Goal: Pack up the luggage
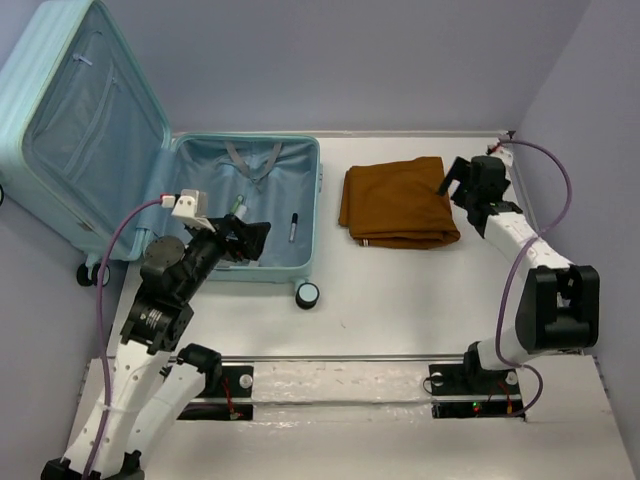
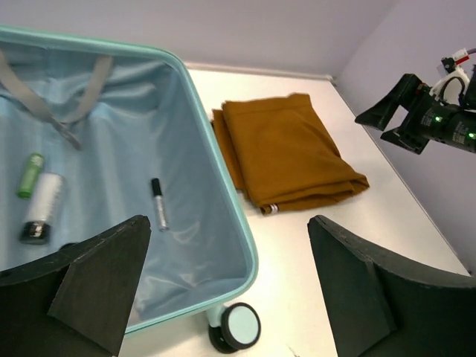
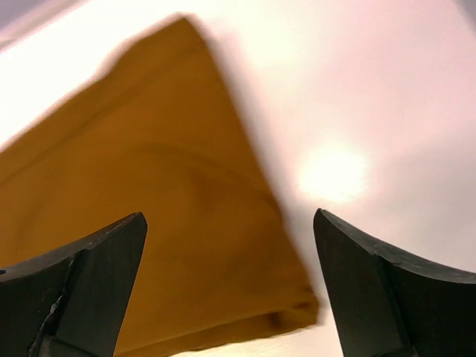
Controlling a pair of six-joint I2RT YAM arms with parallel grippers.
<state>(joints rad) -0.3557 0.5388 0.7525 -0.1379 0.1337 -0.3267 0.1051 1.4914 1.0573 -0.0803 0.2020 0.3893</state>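
The luggage (image 1: 316, 200), a pale aqua hard-shell suitcase, lies open at the left with its lid (image 1: 80, 130) leaning back. On its blue lining (image 2: 223, 178) lie a green tube (image 2: 30, 175), a white bottle with a black cap (image 2: 41, 207) and a silver pen (image 2: 158, 203). A folded brown cloth (image 1: 398, 203) lies on the table to the right of it. My left gripper (image 1: 250, 240) hovers open over the case's front part, holding nothing (image 2: 227, 245). My right gripper (image 1: 452, 180) stands open just over the cloth's right edge (image 3: 149, 223), with nothing between its fingers (image 3: 230, 223).
A caster wheel (image 1: 307, 294) sticks out at the case's front right corner (image 2: 239, 326). Grey walls close in the table at the back and right. A metal rail (image 1: 340, 358) runs along the near edge in front of the arm bases.
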